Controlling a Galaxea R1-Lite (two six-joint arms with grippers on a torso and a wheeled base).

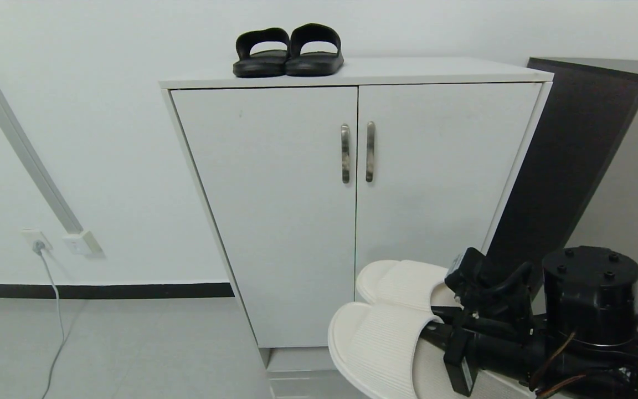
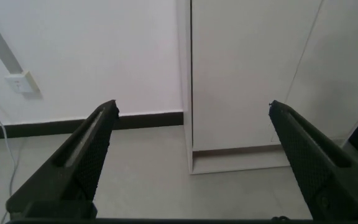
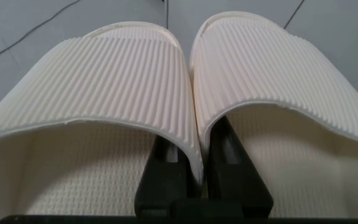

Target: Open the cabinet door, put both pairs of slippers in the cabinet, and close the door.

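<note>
The white cabinet [image 1: 274,221] stands against the wall with both doors closed, and its two metal handles [image 1: 345,153] meet at the middle. A black pair of slippers [image 1: 288,52] rests on its top. In front of the right door, low down, my right gripper [image 1: 446,321] is shut on a white ribbed pair of slippers [image 1: 385,327]. Its fingers [image 3: 166,180] reach inside the two slippers [image 3: 104,81] and pinch their touching inner walls. My left gripper [image 2: 193,109] is open with nothing in it, off the cabinet's lower left corner [image 2: 247,74].
A dark grey cabinet [image 1: 585,155] stands right against the white one. On the left wall are a slanted conduit [image 1: 14,133] and a socket with a cable [image 1: 36,238] hanging to the floor. Open floor [image 1: 130,349] lies left of the cabinet.
</note>
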